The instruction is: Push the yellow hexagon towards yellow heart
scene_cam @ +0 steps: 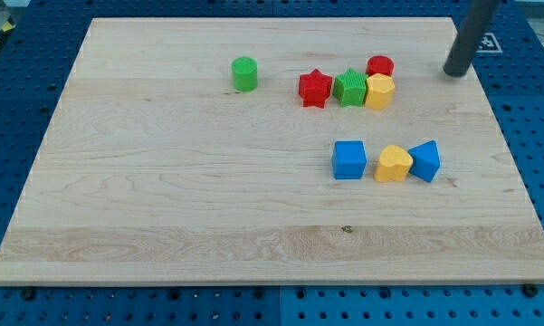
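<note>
The near part of the wooden board is bare, pale and smooth, and it rests on a blue perforated table.

Toward the middle right, a row of three blocks is found: a blue cube on the left, the yellow heart in the centre, and a blue block of wedge-like shape on the right. The heart is just beside both neighbours, and contact with the right one is likely.

Farther back, a cluster is seen: a red star, a green block with ribbed top, the yellow hexagon at the right end, and a red cylinder just behind it. A green cylinder stands apart to the left.

My tip is set down at the far right, clear of every block; nothing is pushed or touched by it.

The governing relation is as follows: the hexagon lies to the left of my tip and slightly nearer, while the heart lies almost directly nearer than the hexagon, with open board between them. A push toward the near side is therefore judged necessary, so my tip would first have to be brought behind the hexagon, where the red cylinder crowds the space. The green block touching the hexagon's left side may be dragged along.
</note>
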Robot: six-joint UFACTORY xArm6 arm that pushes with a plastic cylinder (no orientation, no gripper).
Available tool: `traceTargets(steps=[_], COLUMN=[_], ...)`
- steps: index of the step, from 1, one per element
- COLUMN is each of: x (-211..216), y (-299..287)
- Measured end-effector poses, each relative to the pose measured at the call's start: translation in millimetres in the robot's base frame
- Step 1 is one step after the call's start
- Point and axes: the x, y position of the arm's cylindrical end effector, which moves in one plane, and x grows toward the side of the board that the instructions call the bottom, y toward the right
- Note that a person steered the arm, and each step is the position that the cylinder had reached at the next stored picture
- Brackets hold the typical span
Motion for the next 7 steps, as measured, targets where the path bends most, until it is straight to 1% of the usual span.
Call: traceTargets(steps=[1,3,4,5,6,7], x=[20,17,25,42,60,60], y=[-29,-126,-163,-196,-212,-185])
